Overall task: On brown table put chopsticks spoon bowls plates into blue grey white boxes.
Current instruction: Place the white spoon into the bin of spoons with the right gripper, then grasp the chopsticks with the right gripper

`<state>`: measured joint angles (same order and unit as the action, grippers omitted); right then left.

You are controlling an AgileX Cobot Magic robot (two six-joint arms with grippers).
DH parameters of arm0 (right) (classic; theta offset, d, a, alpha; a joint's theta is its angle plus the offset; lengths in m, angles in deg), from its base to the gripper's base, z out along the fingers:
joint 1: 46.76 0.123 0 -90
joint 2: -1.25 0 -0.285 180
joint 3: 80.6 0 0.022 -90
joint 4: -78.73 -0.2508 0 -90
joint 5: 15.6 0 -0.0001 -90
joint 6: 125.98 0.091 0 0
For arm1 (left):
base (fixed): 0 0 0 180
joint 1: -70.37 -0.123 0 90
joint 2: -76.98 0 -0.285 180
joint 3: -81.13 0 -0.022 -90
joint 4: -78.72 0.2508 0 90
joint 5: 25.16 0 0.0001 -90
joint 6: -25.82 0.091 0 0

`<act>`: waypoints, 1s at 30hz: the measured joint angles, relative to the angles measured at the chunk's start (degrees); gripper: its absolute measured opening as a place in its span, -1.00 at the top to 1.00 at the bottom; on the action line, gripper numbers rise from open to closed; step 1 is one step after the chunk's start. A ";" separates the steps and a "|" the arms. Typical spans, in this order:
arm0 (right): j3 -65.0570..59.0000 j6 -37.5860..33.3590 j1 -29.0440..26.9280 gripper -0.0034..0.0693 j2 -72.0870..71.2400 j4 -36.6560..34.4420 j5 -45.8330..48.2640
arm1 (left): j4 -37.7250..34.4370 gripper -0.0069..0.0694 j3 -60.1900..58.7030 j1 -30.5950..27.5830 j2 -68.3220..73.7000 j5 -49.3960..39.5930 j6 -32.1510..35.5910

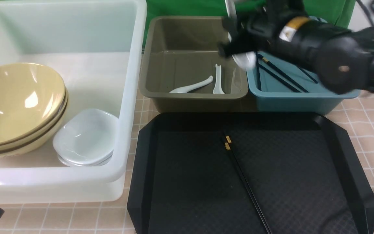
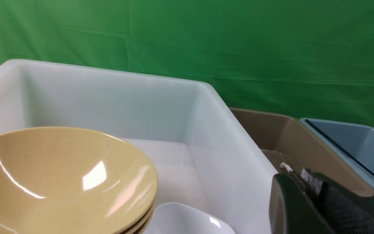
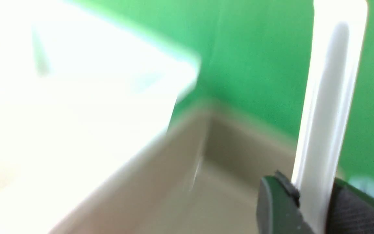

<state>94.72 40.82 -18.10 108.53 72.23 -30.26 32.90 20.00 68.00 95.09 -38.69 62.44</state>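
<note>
Green cloth (image 2: 180, 42) hangs behind a counter (image 1: 83, 214) patterned with peach-brown squares and thin white lines. Across its back the front view shows three tubs: a big white box (image 1: 122, 175), a grey box (image 1: 196, 103) and a blue box (image 1: 304, 102). Before the last two lies a black tray (image 1: 187, 182), with a pair of chopsticks (image 1: 247, 185) in it, their gold bands toward the boxes; neither wrist view shows that tray.

The spoon (image 3: 323, 113) is clasped in the right pincer (image 3: 313, 198), in the air. In the front view it is blurred and partly covered by the pincer, its scoop hanging above the inner corner where the grey and blue boxes meet. The right wrist view brings out its glossy white handle, with a long groove down the middle. The left pincer (image 2: 317, 195) is clenched, its tips together with nothing gripped; the front view catches only a piece of it, beside the white box.

Stacked, tilted mustard-tan bowls (image 1: 21, 100) and a pile of white plates (image 1: 86, 138) sit in the white box. Only the front view shows the white spoons (image 1: 218, 79) in the grey box clearly, and several black sticks (image 1: 281, 74) in the blue box.
</note>
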 joint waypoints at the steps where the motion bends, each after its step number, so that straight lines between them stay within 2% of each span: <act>1: 1.85 0.63 0.00 0.31 2.37 -0.03 -1.27 | 0.00 0.80 0.00 0.00 0.00 -0.06 0.00; 5: 8.61 1.28 0.00 0.05 10.25 -0.13 -0.61 | 0.20 0.80 0.00 0.00 0.00 -0.67 0.00; 9: 12.28 0.73 0.00 -0.22 11.85 -0.13 6.50 | 0.43 0.80 0.00 0.05 0.00 -1.35 0.00; 10: 12.47 0.73 0.00 -0.24 11.78 -0.13 8.00 | 0.44 0.80 0.00 0.05 0.00 -1.51 0.00; 14: 15.99 5.40 0.00 -0.33 6.49 -0.13 37.81 | 0.49 0.80 0.00 0.05 0.00 -2.22 0.00; 15: 16.04 5.72 0.00 -0.34 6.23 -0.13 40.83 | 0.49 0.80 0.00 0.05 0.00 -2.22 0.00; 16: 16.28 7.90 -0.01 -0.34 4.55 -0.13 51.34 | 0.49 0.80 0.00 0.05 0.00 -2.43 0.00; 20: 12.00 10.50 0.66 -0.34 3.20 0.17 69.53 | 0.49 0.80 0.00 0.05 0.00 -2.03 0.00; 22: 7.29 10.68 1.98 -0.34 3.20 0.36 72.64 | 0.49 0.80 0.00 0.10 0.00 -1.50 0.00; 25: 0.55 11.91 4.35 -0.34 3.26 0.36 71.55 | 0.49 0.80 0.00 0.10 0.00 -0.89 0.00; 30: -6.58 13.65 7.13 -0.35 3.26 0.12 59.94 | 0.49 0.80 0.00 0.10 0.00 -0.48 0.00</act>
<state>88.15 54.48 -10.97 111.79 72.35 29.68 33.38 20.00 68.11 95.09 -39.17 62.44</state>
